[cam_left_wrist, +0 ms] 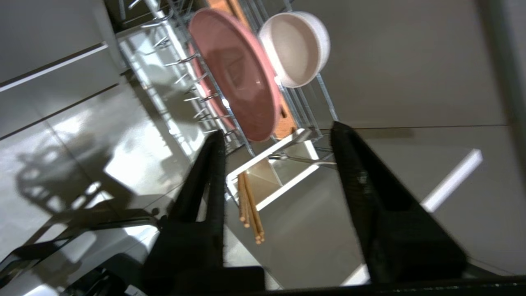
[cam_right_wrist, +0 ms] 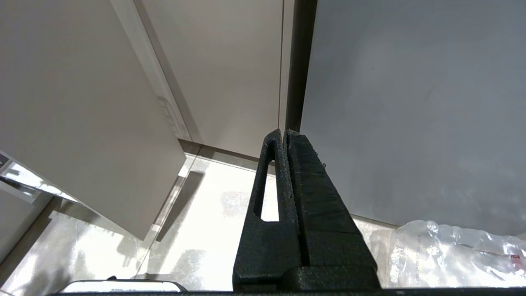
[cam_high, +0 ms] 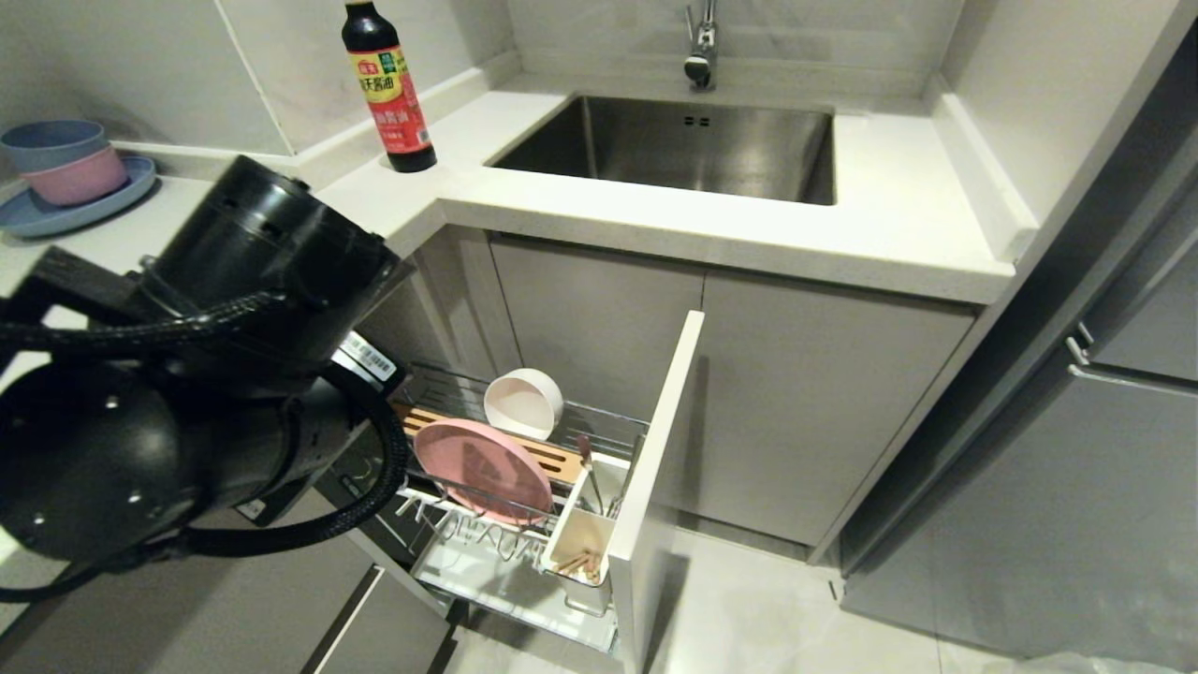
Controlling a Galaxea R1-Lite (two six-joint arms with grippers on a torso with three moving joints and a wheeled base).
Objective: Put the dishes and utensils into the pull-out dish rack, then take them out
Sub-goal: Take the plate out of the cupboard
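The pull-out dish rack (cam_high: 613,432) stands drawn out below the sink counter. In it a pale-pink plate (cam_high: 482,468) stands on edge in front of the wooden strip, and a cream-white bowl (cam_high: 522,402) leans behind it. Wooden chopsticks (cam_high: 576,564) and a silver spoon (cam_high: 590,473) stick out of the white utensil cup (cam_high: 578,534). My left arm (cam_high: 187,374) fills the left of the head view and hides its own gripper there. In the left wrist view my left gripper (cam_left_wrist: 278,130) hangs open and empty above the chopsticks (cam_left_wrist: 248,205), spoon (cam_left_wrist: 304,159), plate (cam_left_wrist: 236,78) and bowl (cam_left_wrist: 294,49). My right gripper (cam_right_wrist: 283,132) is parked, shut, near the floor.
The rack's grey cabinet front (cam_high: 655,468) juts into the floor space. On the counter stand a soy sauce bottle (cam_high: 388,89) and stacked blue and pink bowls (cam_high: 61,159) on a blue plate. The steel sink (cam_high: 674,145) lies behind. A clear plastic bag (cam_right_wrist: 444,250) lies by the right gripper.
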